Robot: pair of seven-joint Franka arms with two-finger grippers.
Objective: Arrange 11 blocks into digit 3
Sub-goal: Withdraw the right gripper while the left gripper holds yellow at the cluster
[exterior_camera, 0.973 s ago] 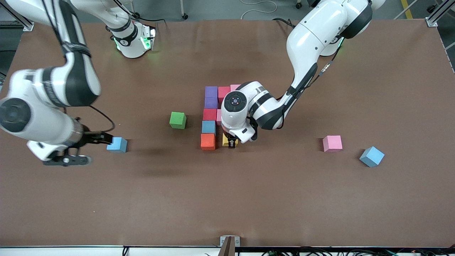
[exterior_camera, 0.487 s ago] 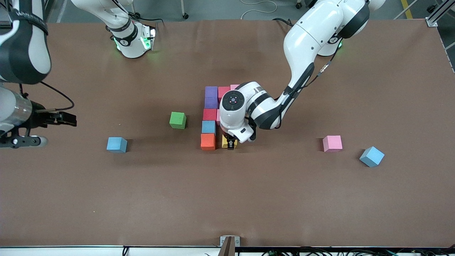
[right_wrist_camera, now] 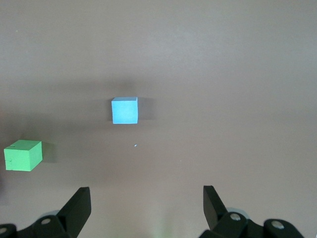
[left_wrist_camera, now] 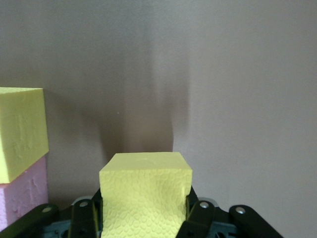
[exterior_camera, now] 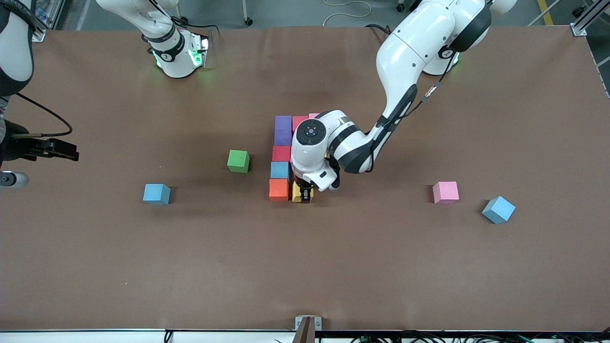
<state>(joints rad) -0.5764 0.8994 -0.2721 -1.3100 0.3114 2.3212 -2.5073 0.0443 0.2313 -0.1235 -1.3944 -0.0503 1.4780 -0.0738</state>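
Observation:
At mid-table the blocks form a column: two purple (exterior_camera: pixel 283 130), red (exterior_camera: pixel 281 153), light blue (exterior_camera: pixel 279 169) and orange (exterior_camera: pixel 279 189). A red block (exterior_camera: pixel 299 121) and a pink one (exterior_camera: pixel 313 115) adjoin the farthest purple. My left gripper (exterior_camera: pixel 305 193) is shut on a yellow block (exterior_camera: pixel 298 194), low at the table close beside the orange one. The left wrist view shows that yellow block (left_wrist_camera: pixel 146 191) between the fingers, with another yellow block (left_wrist_camera: pixel 20 129) and a pink block (left_wrist_camera: pixel 22 191) off to one side. My right gripper (exterior_camera: pixel 50 166) hangs open and empty over the right arm's end of the table.
A green cube (exterior_camera: pixel 238 161) sits near the column, toward the right arm's end. A loose light blue cube (exterior_camera: pixel 157 194) lies farther that way. A pink cube (exterior_camera: pixel 445 192) and a turned light blue cube (exterior_camera: pixel 498 209) lie toward the left arm's end.
The left gripper has slid the yellow block closer to the orange block. The right arm has pulled away from the loose light blue cube toward its end of the table, still open.

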